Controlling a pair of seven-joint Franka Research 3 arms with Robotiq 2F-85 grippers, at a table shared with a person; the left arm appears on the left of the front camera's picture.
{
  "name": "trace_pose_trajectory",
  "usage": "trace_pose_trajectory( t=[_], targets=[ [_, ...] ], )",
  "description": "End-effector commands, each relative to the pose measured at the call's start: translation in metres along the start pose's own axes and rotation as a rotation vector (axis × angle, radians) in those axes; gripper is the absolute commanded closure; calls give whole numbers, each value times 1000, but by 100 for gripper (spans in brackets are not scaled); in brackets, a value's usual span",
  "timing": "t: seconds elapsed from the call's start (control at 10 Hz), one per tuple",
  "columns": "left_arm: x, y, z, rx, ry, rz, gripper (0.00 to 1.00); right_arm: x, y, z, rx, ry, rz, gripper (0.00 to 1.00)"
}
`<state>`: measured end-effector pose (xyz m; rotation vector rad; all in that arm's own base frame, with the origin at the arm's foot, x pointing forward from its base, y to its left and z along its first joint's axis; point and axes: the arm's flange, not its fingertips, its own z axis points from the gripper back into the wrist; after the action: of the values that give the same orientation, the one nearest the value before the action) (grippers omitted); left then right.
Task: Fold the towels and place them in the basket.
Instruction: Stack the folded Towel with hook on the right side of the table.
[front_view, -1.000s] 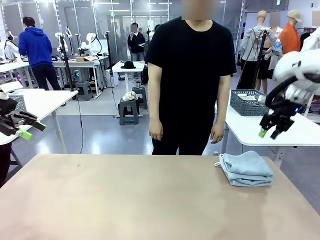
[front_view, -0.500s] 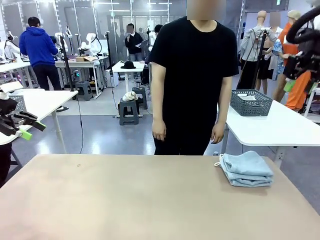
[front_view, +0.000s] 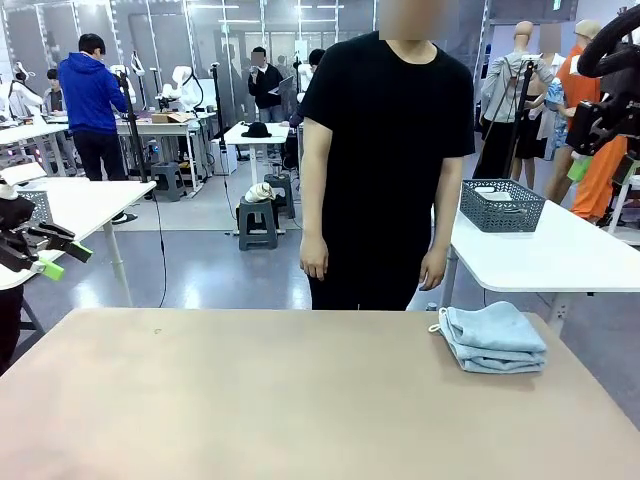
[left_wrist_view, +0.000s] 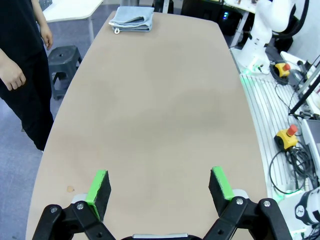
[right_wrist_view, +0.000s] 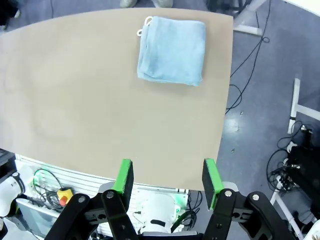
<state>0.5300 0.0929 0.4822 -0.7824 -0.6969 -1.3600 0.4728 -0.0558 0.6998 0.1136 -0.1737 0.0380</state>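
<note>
While both arms hang clear of the bench (front_view: 250, 400), the left claw (left_wrist_view: 159, 186) shows in its wrist view with jaws spread wide and nothing between the green pads (left_wrist_view: 99, 187), looking down the length of the tan surface. In the front view that left claw sits at the picture's left edge, off the bench's side and above its level. The right claw (right_wrist_view: 166, 181) is likewise parted wide and empty, high above the bench's edge, with floor and cables beneath it; in the front view the right arm (front_view: 610, 95) shows at the upper right edge, but its jaws cannot be made out there.

The towels (front_view: 494, 338) lie folded in a neat stack near the bench's far right corner, white loops at the corner facing the person (front_view: 385, 170). The person stands at the far side, arms down, hands apart from the stack. The basket (front_view: 501, 205) rests on a separate white table (front_view: 540, 262) behind, well apart from the towels.
</note>
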Motion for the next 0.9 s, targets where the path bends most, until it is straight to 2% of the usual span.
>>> trace_pose_trajectory(
  t=[0.0,0.8],
  targets=[
    [1,0,1,1,1,0,0,7,-4,6,18,7,1,31],
    [1,0,1,1,1,0,0,7,-4,6,18,7,1,31]
  ],
)
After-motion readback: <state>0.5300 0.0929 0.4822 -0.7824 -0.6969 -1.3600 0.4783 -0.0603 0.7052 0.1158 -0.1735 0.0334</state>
